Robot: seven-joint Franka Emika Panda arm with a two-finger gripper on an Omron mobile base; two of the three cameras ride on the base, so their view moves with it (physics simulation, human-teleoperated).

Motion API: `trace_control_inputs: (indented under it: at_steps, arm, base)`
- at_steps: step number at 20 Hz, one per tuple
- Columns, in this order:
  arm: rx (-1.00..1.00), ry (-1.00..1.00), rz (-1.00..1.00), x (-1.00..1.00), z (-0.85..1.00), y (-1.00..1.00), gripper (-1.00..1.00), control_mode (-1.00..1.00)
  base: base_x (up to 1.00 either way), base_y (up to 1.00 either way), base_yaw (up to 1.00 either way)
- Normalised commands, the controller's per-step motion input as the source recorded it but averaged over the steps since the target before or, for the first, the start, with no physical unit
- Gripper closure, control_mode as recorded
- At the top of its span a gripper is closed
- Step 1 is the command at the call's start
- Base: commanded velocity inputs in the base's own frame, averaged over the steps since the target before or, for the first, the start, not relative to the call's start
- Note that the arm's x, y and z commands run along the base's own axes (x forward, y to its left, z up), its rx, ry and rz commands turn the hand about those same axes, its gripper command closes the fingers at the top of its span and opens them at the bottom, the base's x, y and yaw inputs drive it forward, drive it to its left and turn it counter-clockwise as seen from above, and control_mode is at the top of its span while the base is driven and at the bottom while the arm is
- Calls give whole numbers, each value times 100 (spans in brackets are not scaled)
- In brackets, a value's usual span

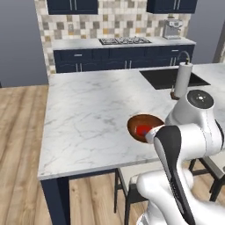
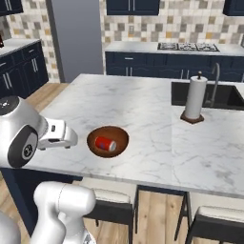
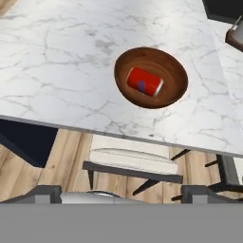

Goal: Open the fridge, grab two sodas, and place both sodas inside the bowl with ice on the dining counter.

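A reddish-brown bowl [image 1: 136, 122] [image 2: 118, 136] [image 3: 172, 71] stands near the front edge of the white marble dining counter [image 1: 88, 114] [image 2: 152, 124] [image 3: 57, 71]. One red soda [image 1: 143, 130] [image 2: 105, 144] [image 3: 144, 81] lies on its side inside the bowl. My gripper [image 3: 122, 192] hovers off the counter's near edge, short of the bowl, open wide and holding nothing; its dark fingertips [image 3: 45, 192] stand far apart. In the right base view the white hand [image 2: 58, 135] sits just left of the bowl. The fridge is out of view.
A paper towel roll [image 1: 183, 79] [image 2: 195, 97] stands beside the dark sink [image 1: 169, 78] [image 2: 178, 93] at the counter's far right. Cushioned stools [image 2: 109, 200] [image 3: 133, 159] sit under the near edge. The navy wall counter with a stove [image 1: 125, 41] runs along the back.
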Motion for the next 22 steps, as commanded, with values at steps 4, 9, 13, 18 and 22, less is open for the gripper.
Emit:
trace_control_inputs:
  at_steps: [4,9,13,18,22]
  arm:
    - [0,0,0,0,0,0,-100,100]
    - [0,0,0,0,0,0,-100,100]
    - [0,0,0,0,0,0,-100,100]
    - [0,0,0,0,0,0,-100,100]
    - [0,0,0,0,0,0,-100,100]
  base:
    - [-51,82,-10]
    - [-56,99,-15]
    - [-37,100,-18]
    - [-7,100,-22]
    - [1,100,-27]
